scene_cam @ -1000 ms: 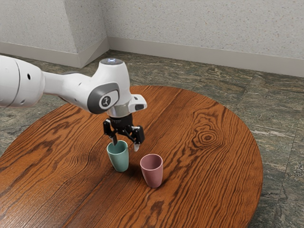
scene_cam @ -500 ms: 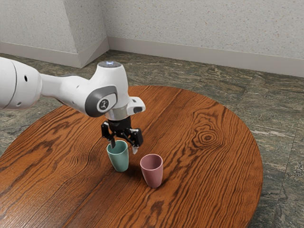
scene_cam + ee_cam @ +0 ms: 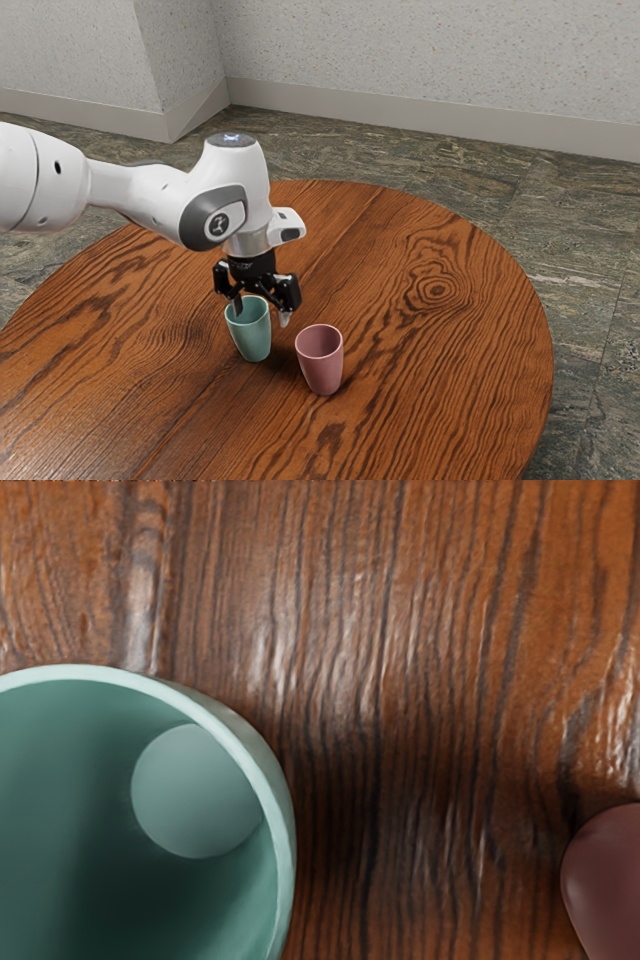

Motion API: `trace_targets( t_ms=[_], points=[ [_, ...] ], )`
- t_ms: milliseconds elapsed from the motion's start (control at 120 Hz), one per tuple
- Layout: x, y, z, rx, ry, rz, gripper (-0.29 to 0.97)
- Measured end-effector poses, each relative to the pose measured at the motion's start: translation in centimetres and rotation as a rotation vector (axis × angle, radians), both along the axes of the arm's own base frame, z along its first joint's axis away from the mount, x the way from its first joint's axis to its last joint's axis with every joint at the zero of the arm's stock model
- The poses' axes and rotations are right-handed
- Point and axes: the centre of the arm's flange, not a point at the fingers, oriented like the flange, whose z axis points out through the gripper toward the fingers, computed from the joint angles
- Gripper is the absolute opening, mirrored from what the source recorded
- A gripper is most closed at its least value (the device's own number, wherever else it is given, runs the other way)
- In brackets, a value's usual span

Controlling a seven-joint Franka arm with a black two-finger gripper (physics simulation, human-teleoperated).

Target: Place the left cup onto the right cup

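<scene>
The gripper (image 3: pixel 263 311) has its fingers (image 3: pixel 286 318) spread. One finger dips into the green cup (image 3: pixel 249 335) (image 3: pixel 130 820) and the other hangs outside its rim, on the pink cup's side. The green cup stands upright on the wooden table (image 3: pixel 430 300) (image 3: pixel 400 680). The pink cup (image 3: pixel 319 360) (image 3: pixel 605 880) stands just beside it, apart.

A plain home-like room: round wooden table (image 3: pixel 440 290), stone floor (image 3: pixel 590 230), speckled walls (image 3: pixel 450 50), pale skirting (image 3: pixel 450 118).

Green cup (image 3: pixel 195 790) seen from above, round inner bottom showing, pink cup (image 3: pixel 605 880) apart, wood-grain table (image 3: pixel 400 680) between
</scene>
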Motion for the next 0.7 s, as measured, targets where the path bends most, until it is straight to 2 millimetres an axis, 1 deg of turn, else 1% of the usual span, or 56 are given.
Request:
trace_targets(
  t_ms=[608, 700],
  points=[
    [0.3, 0.0, -0.6, -0.003, -0.008, 0.002, 0.64],
    [0.3, 0.0, -1.0, -0.003, -0.003, 0.003, 0.64]
  ],
)
